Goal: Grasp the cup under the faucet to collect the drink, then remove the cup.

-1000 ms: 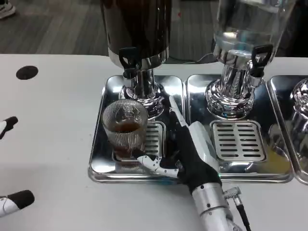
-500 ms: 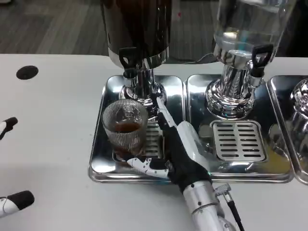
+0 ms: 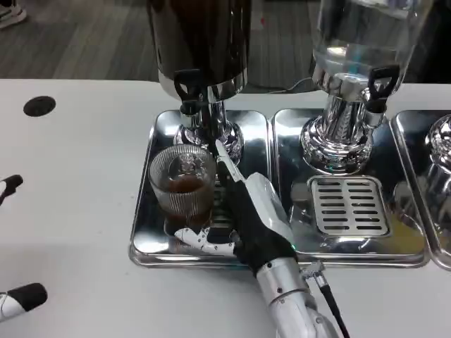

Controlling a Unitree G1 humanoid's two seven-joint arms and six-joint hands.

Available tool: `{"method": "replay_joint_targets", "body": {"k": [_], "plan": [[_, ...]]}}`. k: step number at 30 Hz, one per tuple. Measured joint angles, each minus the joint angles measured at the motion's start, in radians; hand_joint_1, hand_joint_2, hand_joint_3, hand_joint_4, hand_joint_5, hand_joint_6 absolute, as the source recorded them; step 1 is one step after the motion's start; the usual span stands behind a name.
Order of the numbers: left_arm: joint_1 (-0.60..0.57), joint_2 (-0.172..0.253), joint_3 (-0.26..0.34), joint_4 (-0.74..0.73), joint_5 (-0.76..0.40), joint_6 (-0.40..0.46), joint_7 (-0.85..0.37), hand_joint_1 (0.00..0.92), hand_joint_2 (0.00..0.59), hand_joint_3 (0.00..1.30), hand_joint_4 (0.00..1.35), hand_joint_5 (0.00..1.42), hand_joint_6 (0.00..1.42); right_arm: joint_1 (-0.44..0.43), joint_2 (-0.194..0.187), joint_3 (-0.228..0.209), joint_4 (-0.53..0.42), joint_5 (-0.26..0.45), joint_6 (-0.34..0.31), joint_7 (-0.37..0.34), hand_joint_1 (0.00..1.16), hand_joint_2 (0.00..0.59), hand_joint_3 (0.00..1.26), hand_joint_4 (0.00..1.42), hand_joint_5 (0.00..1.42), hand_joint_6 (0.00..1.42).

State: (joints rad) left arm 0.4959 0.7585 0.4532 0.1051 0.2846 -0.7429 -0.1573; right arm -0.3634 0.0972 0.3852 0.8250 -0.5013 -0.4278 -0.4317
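The left hand (image 3: 17, 296) is cut off at the frame's left edge, only dark fingertips showing, but it is spread open, holding nothing. The ribbed glass cup (image 3: 183, 186) stands upright, mouth up, on the steel tray (image 3: 144, 236) below the black faucet (image 3: 188, 88), partly filled with brown drink. The right hand (image 3: 243, 215) lies spread beside the cup, holding nothing; actual contact is unclear.
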Motion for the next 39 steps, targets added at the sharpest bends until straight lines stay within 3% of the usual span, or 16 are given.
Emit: {"method": "replay_joint_targets", "body": {"k": [7,39], "plan": [[0.014,-0.004,0.009,-0.006,-0.001,0.000,0.000,0.000,0.000,0.00,0.00,0.00,0.00,-0.046,0.020,0.009,0.034,0.003,0.000,-0.003,0.96,0.166,0.01,0.05,0.09,0.14],[0.039,-0.023,0.032,-0.034,-0.025,0.002,-0.001,0.000,0.000,0.00,0.00,0.00,0.00,-0.052,0.019,-0.017,0.049,0.034,-0.001,-0.011,0.94,0.173,0.07,0.09,0.15,0.18]]}}
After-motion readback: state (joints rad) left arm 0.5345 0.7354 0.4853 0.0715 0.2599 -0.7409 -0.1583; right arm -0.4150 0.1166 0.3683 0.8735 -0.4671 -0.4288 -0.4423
